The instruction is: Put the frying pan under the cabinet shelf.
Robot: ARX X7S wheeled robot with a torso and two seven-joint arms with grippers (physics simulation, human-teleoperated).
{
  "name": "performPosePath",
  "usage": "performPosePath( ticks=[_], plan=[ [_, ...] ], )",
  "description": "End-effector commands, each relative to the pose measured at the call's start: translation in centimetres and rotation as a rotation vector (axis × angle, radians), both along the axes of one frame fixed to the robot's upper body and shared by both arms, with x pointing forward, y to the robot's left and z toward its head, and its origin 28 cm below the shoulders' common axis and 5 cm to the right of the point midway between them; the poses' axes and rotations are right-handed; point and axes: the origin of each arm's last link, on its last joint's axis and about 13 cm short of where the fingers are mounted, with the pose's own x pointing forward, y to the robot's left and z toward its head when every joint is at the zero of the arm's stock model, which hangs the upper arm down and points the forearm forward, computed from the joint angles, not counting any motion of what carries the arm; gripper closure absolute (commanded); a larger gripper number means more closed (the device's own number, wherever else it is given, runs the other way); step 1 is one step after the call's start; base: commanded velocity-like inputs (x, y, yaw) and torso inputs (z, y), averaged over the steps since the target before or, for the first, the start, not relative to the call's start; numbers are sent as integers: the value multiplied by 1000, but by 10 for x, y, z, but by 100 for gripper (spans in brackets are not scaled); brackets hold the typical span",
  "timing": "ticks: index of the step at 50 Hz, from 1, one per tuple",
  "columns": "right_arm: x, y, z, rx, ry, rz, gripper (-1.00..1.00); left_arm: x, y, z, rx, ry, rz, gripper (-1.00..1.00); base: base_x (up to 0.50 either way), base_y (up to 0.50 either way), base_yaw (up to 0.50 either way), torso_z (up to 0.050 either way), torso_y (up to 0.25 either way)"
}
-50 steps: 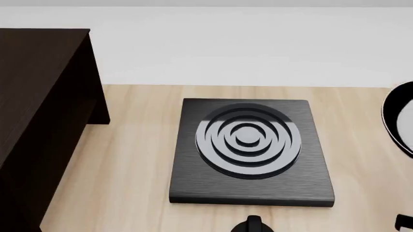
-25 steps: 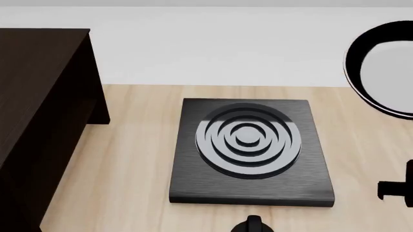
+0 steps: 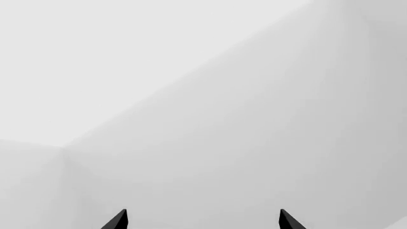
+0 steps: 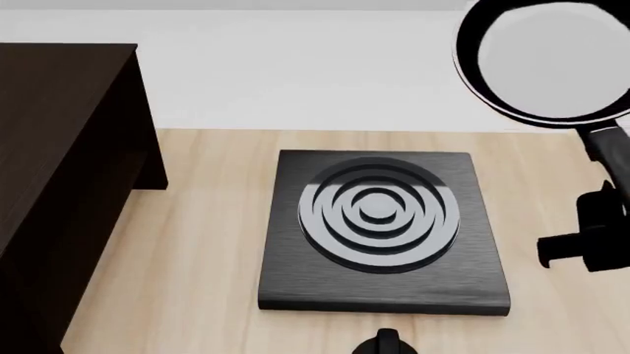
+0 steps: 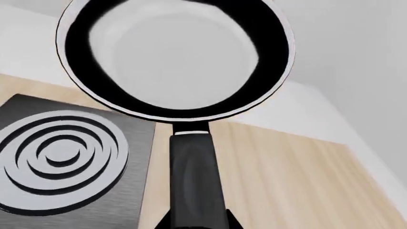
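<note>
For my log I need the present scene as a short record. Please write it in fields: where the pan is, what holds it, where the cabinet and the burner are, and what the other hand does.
pan: frying pan in the air, at upper right of the head view, above the table
held by: right hand, shut on the pan's handle
burner: square burner plate at table centre, nothing on it
cabinet: dark cabinet at left, far from the pan
left hand: open, empty, facing a blank wall
task state: pan not yet under the cabinet
</note>
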Motion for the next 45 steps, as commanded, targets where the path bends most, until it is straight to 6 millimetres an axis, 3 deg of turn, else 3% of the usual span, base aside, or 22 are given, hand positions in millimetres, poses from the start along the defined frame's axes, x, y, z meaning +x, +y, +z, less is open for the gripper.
performPosePath(
  ticks=[1, 12, 22, 45],
  plan=[
    [-6, 6, 39, -87, -87, 18, 100, -10, 2, 13, -15, -75, 16, -100, 0, 0, 0, 0, 0],
    [-7, 16, 67, -142, -119, 58, 100, -34, 4, 36, 2, -157, 40, -100, 0, 0, 0, 1, 2],
    [-17, 24, 86, -175, -149, 86, 100, -46, 6, 45, 8, -189, 52, -100, 0, 0, 0, 5, -54],
    [-28, 24, 97, -189, -177, 92, 100, -65, 7, 57, 15, -228, 52, -100, 0, 0, 0, 14, -148]
  ],
)
